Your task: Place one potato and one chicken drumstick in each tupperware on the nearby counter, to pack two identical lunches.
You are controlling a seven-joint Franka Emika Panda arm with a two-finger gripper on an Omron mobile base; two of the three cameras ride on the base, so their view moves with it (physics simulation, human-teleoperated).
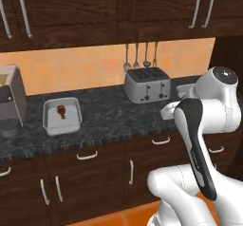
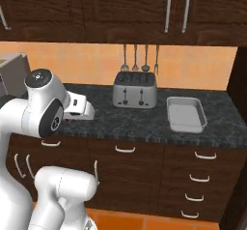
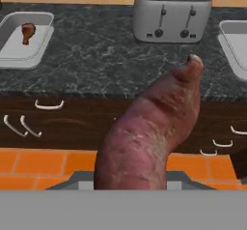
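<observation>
While the gripper [image 2: 86,110] is closed round the potato [image 3: 149,137], holding it in the air short of the drawer fronts, the grip looks to sit at one end, so I would carry it slowly and level. Beyond, on the counter [image 2: 130,122], the left tupperware [image 1: 49,121] holds one chicken drumstick [image 1: 61,111] and no potato: probably the better target. Come over its near rim, lower, then release. The right tupperware [image 2: 172,115] lies bare. The toaster [image 2: 135,90] stands between them, farther back, out of the path
</observation>
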